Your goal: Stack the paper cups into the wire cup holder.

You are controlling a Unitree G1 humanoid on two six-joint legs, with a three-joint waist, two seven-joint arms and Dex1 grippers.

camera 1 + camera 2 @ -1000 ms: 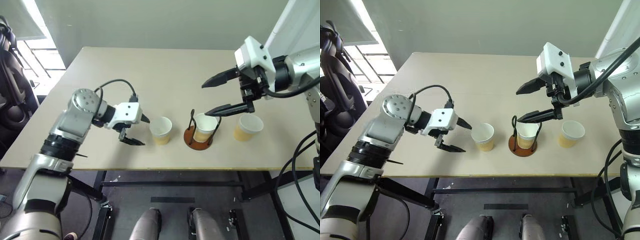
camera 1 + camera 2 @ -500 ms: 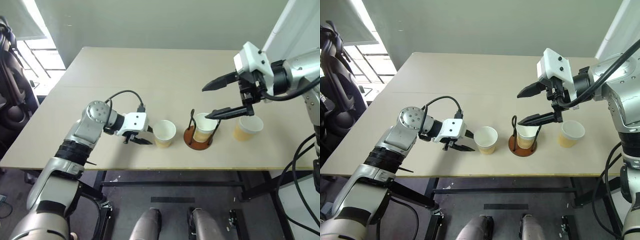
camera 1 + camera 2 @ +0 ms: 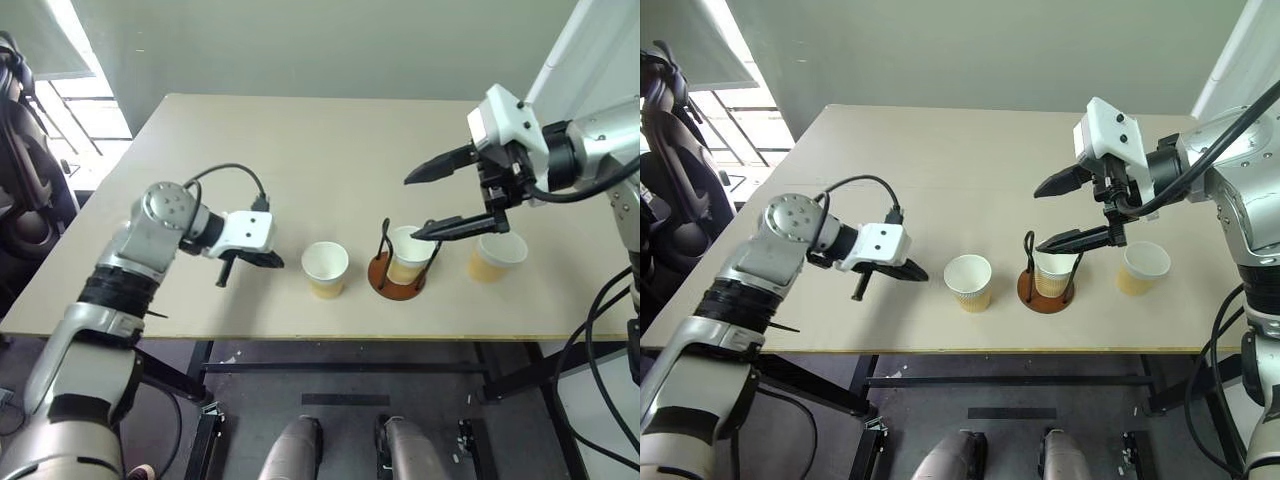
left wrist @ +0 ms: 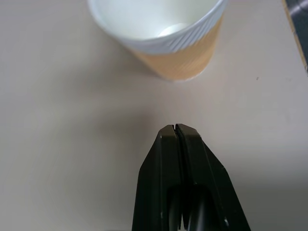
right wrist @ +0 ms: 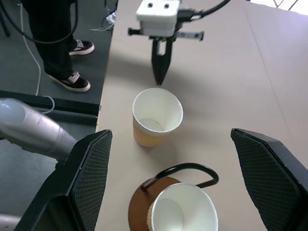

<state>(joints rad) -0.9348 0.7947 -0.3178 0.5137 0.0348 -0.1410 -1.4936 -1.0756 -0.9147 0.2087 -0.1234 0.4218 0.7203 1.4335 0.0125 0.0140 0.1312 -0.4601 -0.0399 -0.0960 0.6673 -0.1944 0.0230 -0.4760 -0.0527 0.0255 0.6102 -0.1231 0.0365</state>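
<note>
One paper cup (image 3: 325, 268) stands upright on the table (image 3: 300, 140), near its front edge. My left gripper (image 3: 272, 262) is shut and empty, a short way to the left of that cup and pointing at it; in the left wrist view its closed fingertips (image 4: 175, 128) stop short of the cup (image 4: 163, 38). The wire cup holder (image 3: 380, 283) stands just right of that cup with a second cup (image 3: 410, 252) seated in it. A third cup (image 3: 495, 255) stands further right. My right gripper (image 3: 410, 208) hangs open above the holder, with nothing between its fingers.
The cups and holder stand in a row close to the table's front edge (image 3: 300, 338). A person's legs and shoes (image 5: 72, 77) are on the floor beside the table. A black chair (image 3: 20, 150) is off the left side.
My left gripper has shut with nothing in it and drawn back to the left, away from the near cup. The cup has shifted slightly toward the table's front edge. The right arm has sunk slightly.
</note>
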